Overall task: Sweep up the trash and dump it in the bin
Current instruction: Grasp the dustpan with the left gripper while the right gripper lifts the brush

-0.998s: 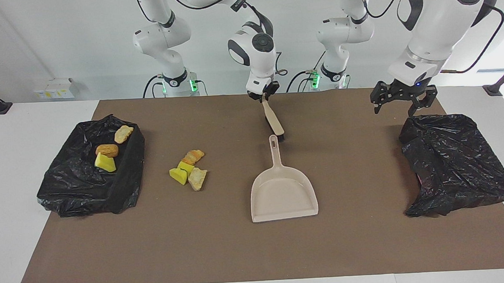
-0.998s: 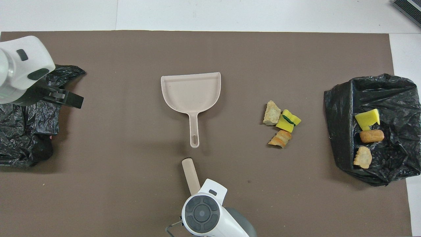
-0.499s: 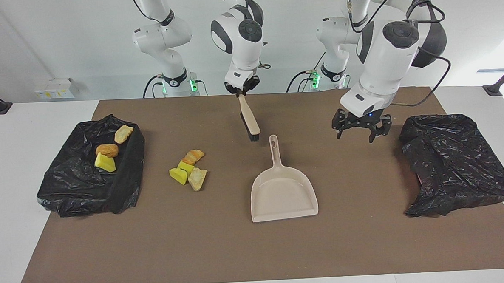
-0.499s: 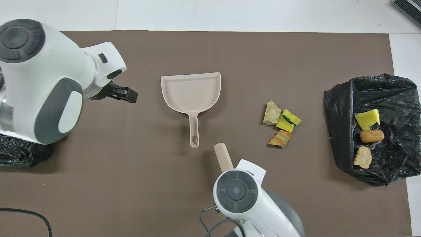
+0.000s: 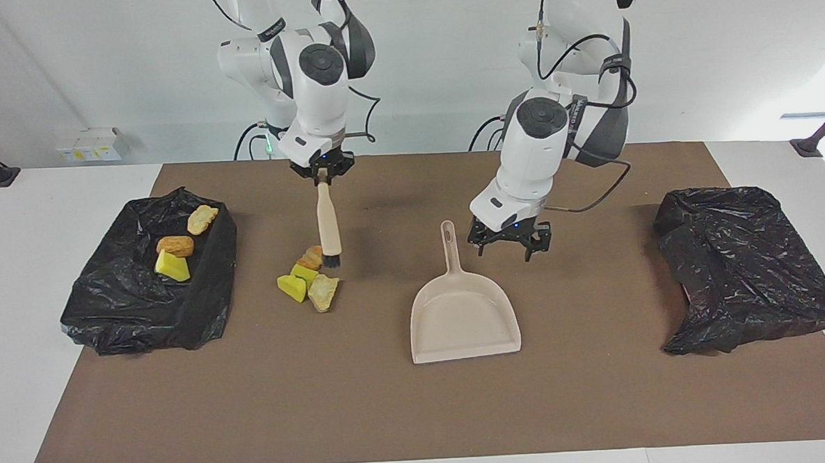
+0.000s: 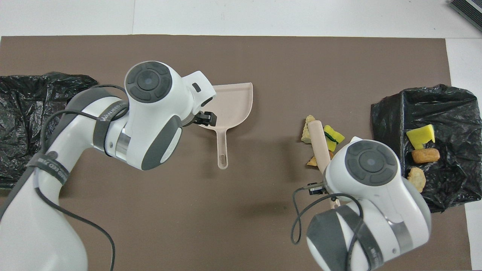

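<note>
The right claw (image 5: 323,174), upper centre-left of the facing view, is clenched on the brush (image 5: 328,225), whose bristles hang by the loose trash (image 5: 308,279) on the bench (image 5: 392,413). More scraps lie in the bin (image 5: 200,317) at mid-left. The left claw (image 5: 509,245) hovers released above the dustpan (image 5: 462,318)

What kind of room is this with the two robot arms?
Probably a robot testing lab, not a home. Two white arms are bolted beside a table covered by a brown mat, and a brush, dustpan and pretend trash are laid out for practice.
</note>
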{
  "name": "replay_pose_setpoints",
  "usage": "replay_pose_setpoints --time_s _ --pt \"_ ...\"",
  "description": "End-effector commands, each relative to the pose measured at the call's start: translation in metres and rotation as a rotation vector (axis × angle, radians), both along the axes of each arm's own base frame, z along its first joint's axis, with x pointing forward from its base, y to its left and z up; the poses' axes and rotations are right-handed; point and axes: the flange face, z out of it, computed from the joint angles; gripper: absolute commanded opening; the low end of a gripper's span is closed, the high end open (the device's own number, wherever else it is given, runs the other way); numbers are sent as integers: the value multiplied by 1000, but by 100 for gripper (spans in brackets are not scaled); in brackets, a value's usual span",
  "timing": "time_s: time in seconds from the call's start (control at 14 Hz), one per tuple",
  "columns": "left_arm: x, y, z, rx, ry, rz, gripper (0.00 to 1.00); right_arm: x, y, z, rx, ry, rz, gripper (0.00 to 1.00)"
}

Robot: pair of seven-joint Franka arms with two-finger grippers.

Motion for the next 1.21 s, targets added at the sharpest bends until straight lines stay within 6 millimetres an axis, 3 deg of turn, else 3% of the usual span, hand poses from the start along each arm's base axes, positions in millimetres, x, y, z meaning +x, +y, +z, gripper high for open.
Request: replay_pose_setpoints --time_s 0.0,0.21,0.5,0.57,0.71,0.78,1.07,1.14 --pt "-25 -29 -31 -4 -3 58 100 31 -42 -15 -11 -48 54 0" --pt "-57 -68 -66 8 30 130 100 50 -81 -43 -54 -22 93 0" --pt "-58 -66 -66 16 40 149 100 51 -104 -70 -86 82 160 0" --pt "-58 -66 -65 17 40 147 89 50 -103 -70 -85 88 163 0" --pt "-62 -64 -68 23 48 144 23 47 -94 -85 -48 130 149 0" --pt "-63 -64 -68 24 47 144 0 46 -89 -95 1 153 112 0" --pt "-47 -41 -52 18 40 166 0 34 -45 -95 86 184 67 0" --pt "-44 -34 -41 15 33 174 0 28 -22 -93 124 189 57 0"
